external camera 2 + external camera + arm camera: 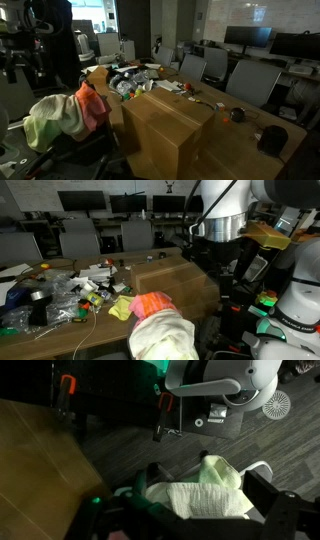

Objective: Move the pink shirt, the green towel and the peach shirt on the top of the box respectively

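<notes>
A pile of clothes lies on a chair beside the cardboard box (172,280) (165,125). The pink shirt (152,304) (92,106) sits on the pile's box side. The green towel (42,126) (221,470) lies among the pile. A pale peach-cream cloth (165,335) (198,500) lies on top. In the wrist view my gripper (200,510) hangs above the pile, its dark fingers wide apart on either side of the cream cloth, holding nothing. The arm (222,220) stands to one side of the box.
The table (60,330) behind the box is crowded with tape, bags and small items. A yellow cloth (121,308) lies at the table's edge. Office chairs (245,80) ring the table. The robot base (225,380) and dark floor show under the wrist camera.
</notes>
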`<state>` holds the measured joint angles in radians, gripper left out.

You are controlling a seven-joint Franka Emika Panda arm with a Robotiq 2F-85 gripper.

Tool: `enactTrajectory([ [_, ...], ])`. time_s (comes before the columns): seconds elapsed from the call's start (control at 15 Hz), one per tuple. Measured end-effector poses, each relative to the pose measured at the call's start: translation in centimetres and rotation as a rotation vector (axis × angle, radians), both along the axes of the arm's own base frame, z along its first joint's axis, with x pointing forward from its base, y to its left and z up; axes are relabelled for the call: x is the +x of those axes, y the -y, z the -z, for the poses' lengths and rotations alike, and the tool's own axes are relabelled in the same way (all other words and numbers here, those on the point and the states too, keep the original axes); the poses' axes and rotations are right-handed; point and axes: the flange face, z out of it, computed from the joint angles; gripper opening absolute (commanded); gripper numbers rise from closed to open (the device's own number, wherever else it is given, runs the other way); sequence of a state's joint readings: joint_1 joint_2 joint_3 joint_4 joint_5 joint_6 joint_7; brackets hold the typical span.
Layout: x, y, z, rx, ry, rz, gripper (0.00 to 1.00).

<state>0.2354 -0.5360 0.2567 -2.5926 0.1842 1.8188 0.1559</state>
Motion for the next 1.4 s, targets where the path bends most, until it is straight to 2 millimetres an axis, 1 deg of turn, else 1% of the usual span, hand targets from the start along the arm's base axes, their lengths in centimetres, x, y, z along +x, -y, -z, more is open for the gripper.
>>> enactTrajectory([
  [0.47, 0.0, 0.0, 0.0, 0.0, 0.0, 0.0, 1.0],
  [0.67, 0.2, -0.1, 0.4, -0.006, -0.01, -0.008, 1.0],
  [0.8, 0.6, -0.4, 0.7, -0.019, -0.02, -0.022, 1.0],
  [0.93, 1.5, -1.1, 1.1, -0.041, -0.029, -0.049, 1.0],
  [1.07, 2.7, -2.2, 1.4, -0.06, -0.028, -0.08, 1.0],
  [1.27, 5.3, -3.4, 1.6, -0.071, -0.009, -0.113, 1.0],
  [1.4, 7.1, -3.7, 1.9, -0.069, 0.008, -0.118, 1.0],
])
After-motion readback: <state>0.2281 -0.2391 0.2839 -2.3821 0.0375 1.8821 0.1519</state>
